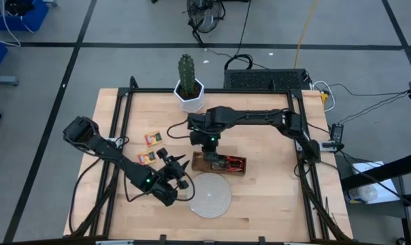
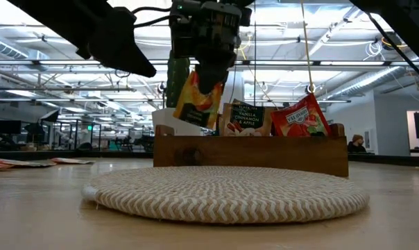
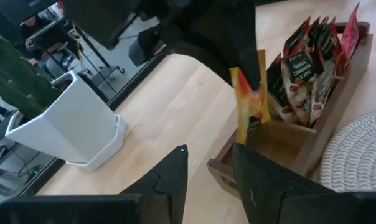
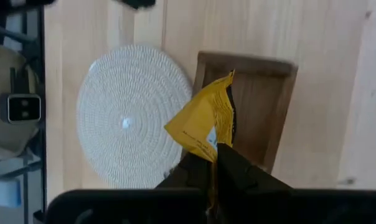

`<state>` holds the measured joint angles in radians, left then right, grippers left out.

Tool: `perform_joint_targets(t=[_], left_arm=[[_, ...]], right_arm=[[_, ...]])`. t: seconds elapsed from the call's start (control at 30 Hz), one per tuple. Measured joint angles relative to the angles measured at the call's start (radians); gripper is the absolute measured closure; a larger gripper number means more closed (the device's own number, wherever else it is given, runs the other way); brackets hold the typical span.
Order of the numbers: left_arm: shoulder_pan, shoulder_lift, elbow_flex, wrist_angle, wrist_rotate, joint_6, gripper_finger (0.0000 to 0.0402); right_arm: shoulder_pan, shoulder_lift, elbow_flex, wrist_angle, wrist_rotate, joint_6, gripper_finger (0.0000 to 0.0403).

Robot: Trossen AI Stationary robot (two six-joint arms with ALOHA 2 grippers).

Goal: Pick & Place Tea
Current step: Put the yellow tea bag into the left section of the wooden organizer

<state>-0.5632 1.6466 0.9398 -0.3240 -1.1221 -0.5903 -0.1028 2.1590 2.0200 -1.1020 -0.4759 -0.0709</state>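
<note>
Overhead, the right gripper (image 4: 214, 163) hangs above the wooden tray's (image 4: 281, 118) empty end compartment, pinching a yellow tea sachet (image 4: 203, 124); the left gripper (image 3: 210, 177) waits half-open nearby, holding nothing.

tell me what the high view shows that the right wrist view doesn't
Only the high view shows the cactus in its white pot, two loose tea sachets lying on the table's left part, and the left gripper, open and empty, beside the woven disc. Only the right wrist view shows the yellow sachet pinched in the right gripper above the wooden tray's empty end compartment. Both show the disc, the tray and the bare wooden table.
</note>
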Motion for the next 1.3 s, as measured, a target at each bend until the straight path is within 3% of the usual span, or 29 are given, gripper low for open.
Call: perform_joint_targets(t=[0.93, 1.1, 1.3], left_arm=[[0.000, 0.000, 0.000, -0.024, 0.005, -0.021, 0.0270], [0.000, 0.000, 0.000, -0.024, 0.006, -0.021, 0.0270], [0.000, 0.000, 0.000, -0.024, 0.007, -0.021, 0.0270]], right_arm=[[0.000, 0.000, -0.150, 0.188, 0.008, -0.005, 0.0402], [0.000, 0.000, -0.188, 0.245, 0.085, -0.001, 0.0401], [0.000, 0.000, -0.226, 0.311, 0.086, 0.006, 0.0391]])
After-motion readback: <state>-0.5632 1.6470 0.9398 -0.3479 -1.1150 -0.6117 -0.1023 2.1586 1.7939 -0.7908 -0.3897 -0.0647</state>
